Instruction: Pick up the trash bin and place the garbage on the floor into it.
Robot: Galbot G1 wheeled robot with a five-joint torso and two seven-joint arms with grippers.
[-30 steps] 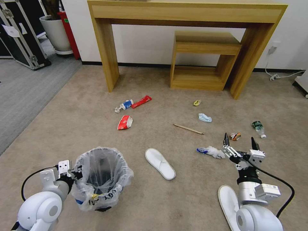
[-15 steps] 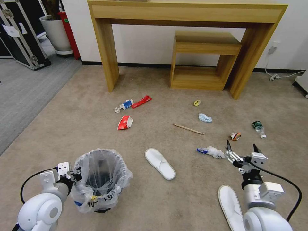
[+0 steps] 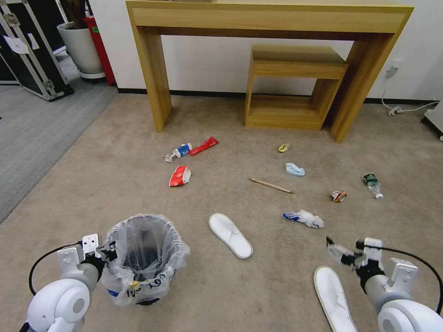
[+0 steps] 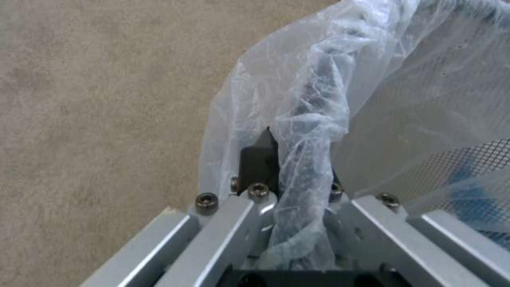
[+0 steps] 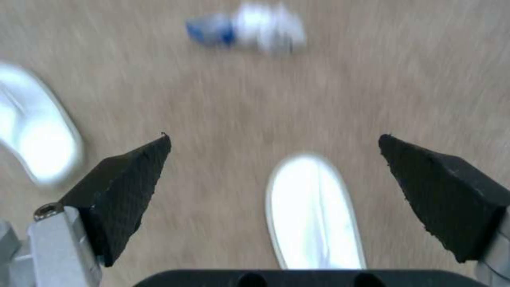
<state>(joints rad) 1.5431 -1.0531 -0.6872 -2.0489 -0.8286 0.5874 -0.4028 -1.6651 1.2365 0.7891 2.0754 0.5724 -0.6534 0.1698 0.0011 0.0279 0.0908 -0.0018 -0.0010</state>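
The black trash bin [image 3: 143, 258] with its crinkly white bag stands low at my left on the tan floor [image 3: 115, 184]. My left gripper [image 3: 104, 252] is shut on its rim, and the left wrist view shows the jaws of that gripper [image 4: 295, 167] pinching rim and bag [image 4: 318, 119]. My right gripper [image 3: 344, 245] hangs open above the near white slipper [image 3: 333, 297]; in the right wrist view the slipper [image 5: 313, 215] lies between the spread fingers [image 5: 127, 187]. Garbage lies scattered: another slipper [image 3: 230, 234], tissue [image 3: 304, 218], can [image 3: 338, 196], bottle [image 3: 372, 184], stick [image 3: 271, 185], mask [image 3: 294, 169], paper cup [image 3: 180, 175], red wrapper [image 3: 203, 145].
A tall wooden console table [image 3: 267, 18] stands at the wall with a smaller wooden shelf [image 3: 290, 87] under it. Grey carpet [image 3: 32, 129], a black case [image 3: 27, 50] and a white planter [image 3: 80, 48] are at the far left. A cable [image 3: 406, 109] runs along the right wall.
My right gripper has drawn back toward me and down, from beside the tissue to above the near slipper. The bin in my left gripper has sunk slightly.
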